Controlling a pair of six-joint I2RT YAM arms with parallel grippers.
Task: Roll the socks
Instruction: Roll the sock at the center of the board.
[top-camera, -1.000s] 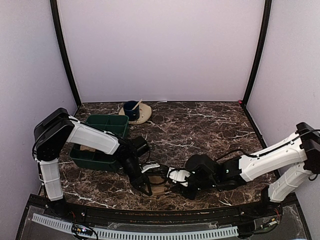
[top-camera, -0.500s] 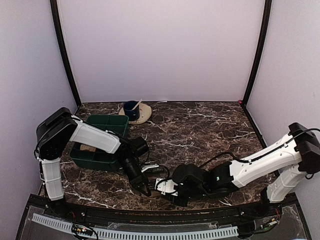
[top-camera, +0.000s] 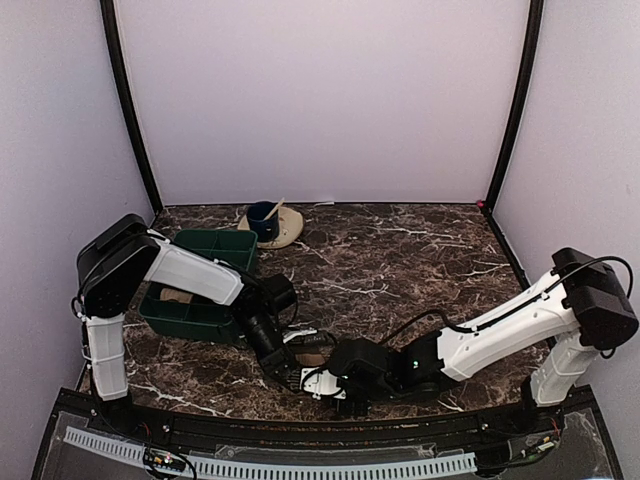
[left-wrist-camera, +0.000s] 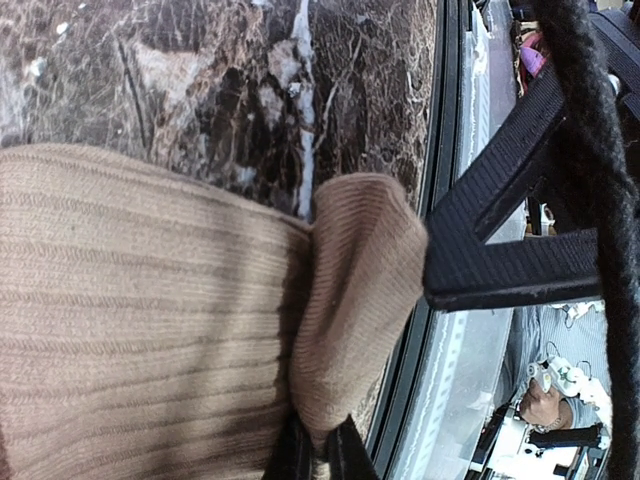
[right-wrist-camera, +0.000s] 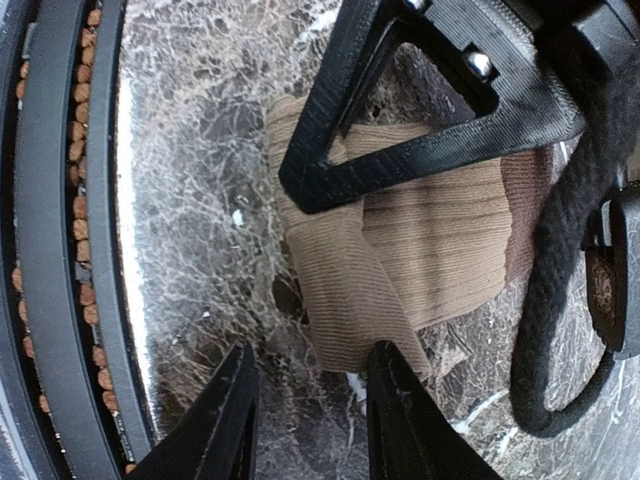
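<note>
Left claw (left-wrist-camera: 318, 455) closed tight on a pinch of cloth, a robot arm grips one of the socks (left-wrist-camera: 150, 320) at the near edge of the marble-patterned tabletop (top-camera: 400, 260), close to the black rail in front of the arm bases. The right claw (right-wrist-camera: 308, 400) hangs just beside the same sock with its fingers parted about halfway and nothing between them; one fingertip sits close to the cloth's lower corner.

Seen from the right wrist, the sock lies partly folded over on itself, one flap doubled across the body and a darker reddish band (right-wrist-camera: 528, 200) at its far end. It is a tan ribbed knit, soft and floppy, and looks light enough to slump or unroll the moment a grip lets go. It should neither slip nor break, but it will stretch and drag on the stone. The sounder hold appears to be the doubled fold, where the layers bunch thick enough to pinch, rather than a single loose edge.

Farther back stand a dark green tray (top-camera: 215, 250) and a beige saucer (top-camera: 285, 228) carrying a blue cup (top-camera: 263, 215).
</note>
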